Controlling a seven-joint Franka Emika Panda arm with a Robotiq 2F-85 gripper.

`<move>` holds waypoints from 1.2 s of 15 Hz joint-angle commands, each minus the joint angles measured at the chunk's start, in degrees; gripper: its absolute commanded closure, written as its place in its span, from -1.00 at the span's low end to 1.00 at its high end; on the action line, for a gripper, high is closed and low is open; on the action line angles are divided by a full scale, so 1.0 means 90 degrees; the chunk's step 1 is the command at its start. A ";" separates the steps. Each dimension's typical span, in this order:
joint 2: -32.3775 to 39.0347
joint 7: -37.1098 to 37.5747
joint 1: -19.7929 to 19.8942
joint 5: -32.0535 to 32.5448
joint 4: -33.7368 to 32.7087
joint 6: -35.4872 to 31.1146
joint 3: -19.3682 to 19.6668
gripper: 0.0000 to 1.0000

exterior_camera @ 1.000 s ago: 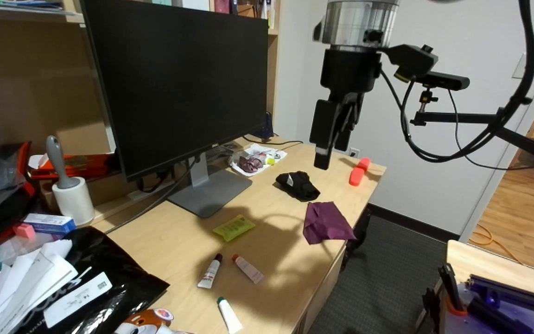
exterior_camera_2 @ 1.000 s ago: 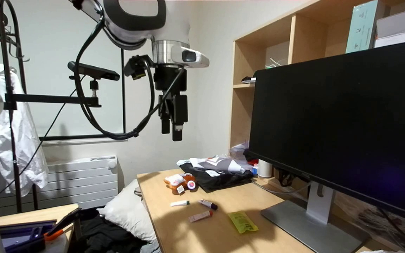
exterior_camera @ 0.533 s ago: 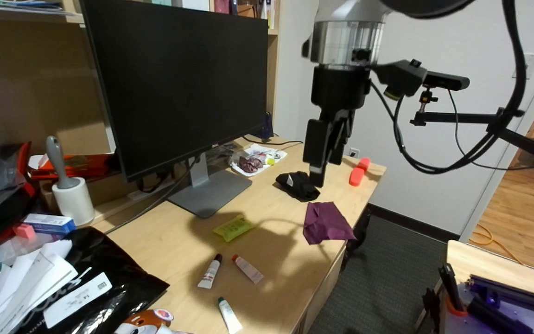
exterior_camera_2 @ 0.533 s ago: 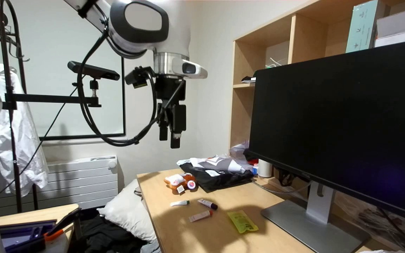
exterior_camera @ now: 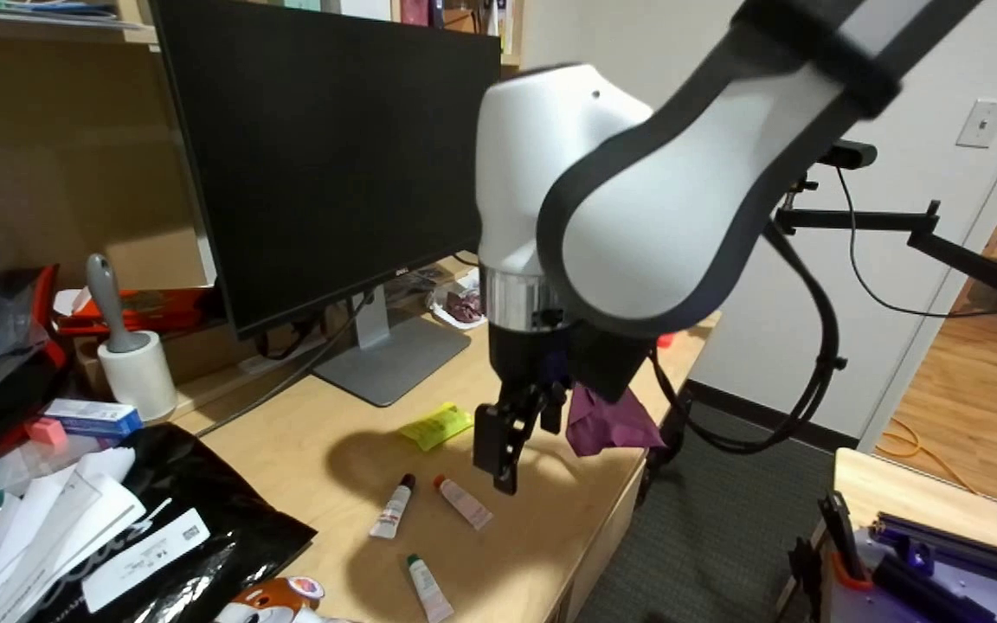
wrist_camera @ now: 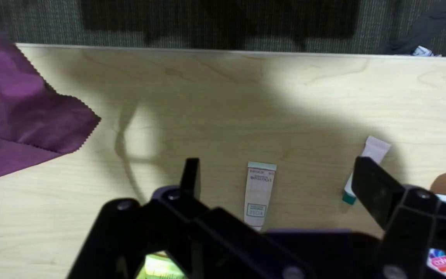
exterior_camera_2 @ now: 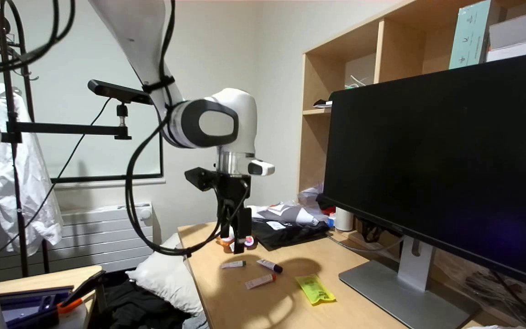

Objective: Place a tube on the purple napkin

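Three small tubes lie on the wooden desk in both exterior views: a pink tube with a red cap, a white tube with a dark cap, and a white tube with a green cap. The purple napkin lies near the desk edge, at left in the wrist view. My gripper is open and empty above the desk. In the wrist view the pink tube shows between my fingertips, its cap hidden; the dark-capped tube is hidden there.
A yellow packet lies beside the tubes, near the monitor stand. A black plastic bag and an orange plush toy lie at the tubes' other side. The desk's edge borders carpeted floor.
My arm has come down and moved from high above the desk toward the tubes. The gripper stays open. The tubes and napkin have not moved.
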State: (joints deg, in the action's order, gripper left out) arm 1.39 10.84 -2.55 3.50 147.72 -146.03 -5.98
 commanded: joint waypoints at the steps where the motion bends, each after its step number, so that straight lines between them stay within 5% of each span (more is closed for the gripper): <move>1: 0.1323 0.0805 -0.0154 0.0571 -0.0678 -0.0674 0.0218 -1.00; 18: 0.2721 0.0870 -0.0691 0.0122 -0.1786 -0.1371 0.0711 -1.00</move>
State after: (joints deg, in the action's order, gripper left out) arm 22.86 17.46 -7.24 5.62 133.88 -156.15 -0.89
